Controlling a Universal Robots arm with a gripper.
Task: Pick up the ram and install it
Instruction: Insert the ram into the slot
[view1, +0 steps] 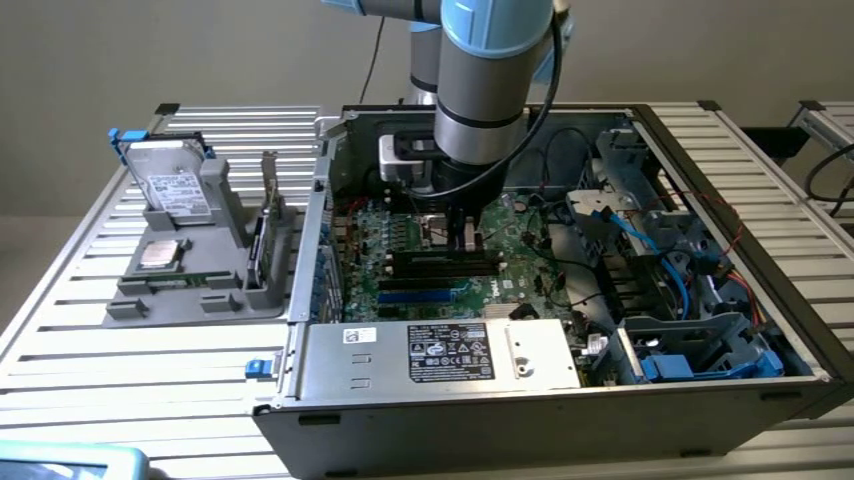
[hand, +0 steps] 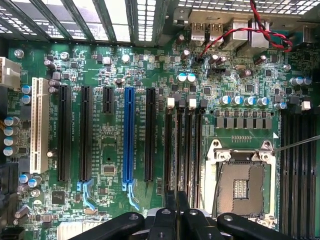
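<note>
A robot arm's gripper is hanging inside an open computer case, directly over the memory slots that are running beside the bare processor socket on the motherboard. Its fingers are pressing almost together, and nothing is showing between them. A thin green strip that looks like the ram is lying in the front pocket of the grey tray, outside the case on the exterior view's left and well apart from the gripper. That reading is a judgement, since the strip is showing little detail. On that reading the pickup is not yet made and the task is standing near its start. Taking the ram would call for jaws spread wider than the stick, coming down square on its long edges. Room is tightest at the case wall, which is rising between board and tray, and at the card standing on edge just beside the pocket. Inside, blue cables are crowding the exterior view's right and the power supply is closing the near side. The space above the slots is lying open.
</note>
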